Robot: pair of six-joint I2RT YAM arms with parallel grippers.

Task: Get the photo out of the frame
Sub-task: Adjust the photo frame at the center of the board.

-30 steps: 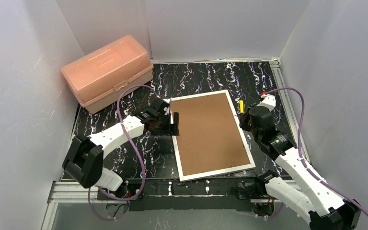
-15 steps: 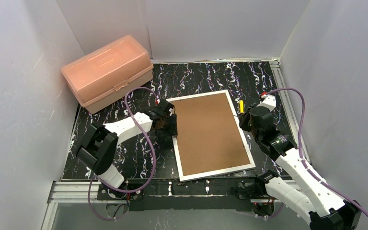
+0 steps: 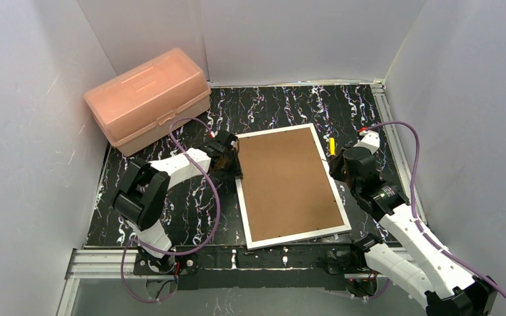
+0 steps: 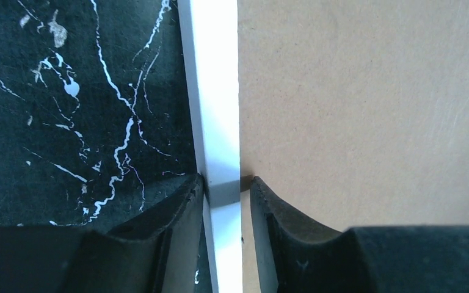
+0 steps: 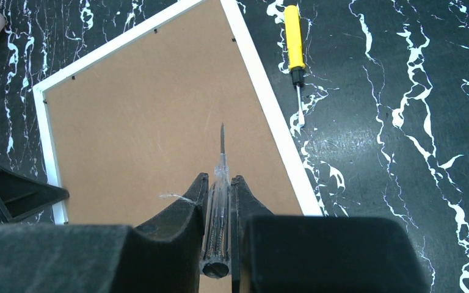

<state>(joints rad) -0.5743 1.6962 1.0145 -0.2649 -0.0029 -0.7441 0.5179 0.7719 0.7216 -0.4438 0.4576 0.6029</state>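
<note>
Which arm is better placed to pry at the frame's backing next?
Right. The right gripper grips a clear-handled screwdriver, tip pointing over the brown backing board. The left gripper straddles the frame at its white border, so it is probably better suited to steadying it.

Black marbled table (image 3: pixel 283 105), frame (image 3: pixel 290 184) lying back up, pink box (image 3: pixel 146 99), yellow screwdriver (image 3: pixel 332 146)

Right gripper (image 5: pixel 220 180) jaws clamping clear screwdriver (image 5: pixel 217 215) above frame (image 5: pixel 140 116), yellow screwdriver (image 5: pixel 292 36) alongside
</note>
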